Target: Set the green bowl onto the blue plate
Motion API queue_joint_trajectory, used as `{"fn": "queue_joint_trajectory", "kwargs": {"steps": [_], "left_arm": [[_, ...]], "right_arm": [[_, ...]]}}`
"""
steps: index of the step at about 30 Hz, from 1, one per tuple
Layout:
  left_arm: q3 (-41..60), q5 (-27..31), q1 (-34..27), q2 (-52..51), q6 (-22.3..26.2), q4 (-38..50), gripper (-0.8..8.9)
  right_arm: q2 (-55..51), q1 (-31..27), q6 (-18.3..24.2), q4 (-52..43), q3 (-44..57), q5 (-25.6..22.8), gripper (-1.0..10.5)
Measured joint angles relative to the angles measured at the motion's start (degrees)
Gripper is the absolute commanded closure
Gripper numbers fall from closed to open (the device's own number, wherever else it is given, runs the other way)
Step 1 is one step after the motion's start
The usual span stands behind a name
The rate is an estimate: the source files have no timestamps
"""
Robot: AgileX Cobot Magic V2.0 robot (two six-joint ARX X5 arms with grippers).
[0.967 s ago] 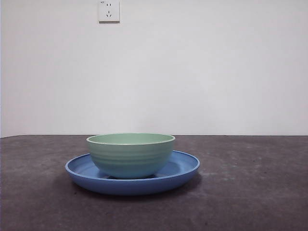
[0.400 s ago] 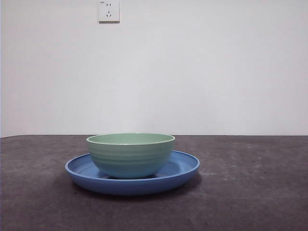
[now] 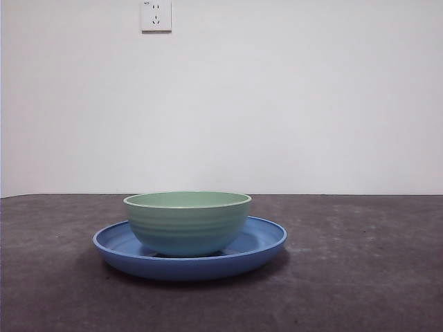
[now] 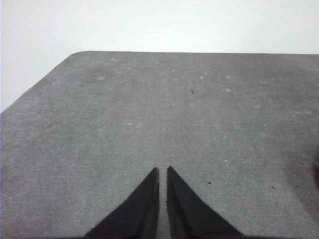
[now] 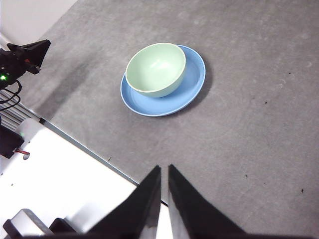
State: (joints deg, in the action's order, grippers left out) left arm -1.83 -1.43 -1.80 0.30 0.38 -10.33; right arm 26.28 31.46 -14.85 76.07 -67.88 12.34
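Bowl: I see it upright in the plate, off-centre.
Left end effector: pressed together over bare surface.
Right end effector: pressed together, well apart from both.

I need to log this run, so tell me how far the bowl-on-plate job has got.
Done: the bowl sits upright inside the plate, off-centre toward one rim in the right wrist view. In hand: nothing. The right gripper is shut and empty, well away from the dishes; the left gripper is shut over bare table. Left: nothing visible; the placement looks complete.
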Motion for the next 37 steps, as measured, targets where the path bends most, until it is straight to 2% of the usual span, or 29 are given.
{"fn": "queue_joint_trajectory", "kwargs": {"steps": [27,30,34,37], "left_arm": [[0.0,0.0,0.59,0.0,0.17,-0.02,7.89],[0.0,0.0,0.59,0.0,0.17,0.0,7.89],[0.0,0.02,0.59,0.0,0.17,0.0,7.89],[0.0,0.0,0.59,0.0,0.17,0.0,7.89]], "right_arm": [[0.0,-0.68,0.0,-0.39,0.24,-0.09,9.2],[-0.94,-5.77,0.24,-3.98,2.99,0.59,9.2],[-5.66,-16.9,5.01,-11.52,10.84,0.17,9.2],[-9.64,-22.62,8.15,-20.74,18.1,-1.62,9.2]]}}
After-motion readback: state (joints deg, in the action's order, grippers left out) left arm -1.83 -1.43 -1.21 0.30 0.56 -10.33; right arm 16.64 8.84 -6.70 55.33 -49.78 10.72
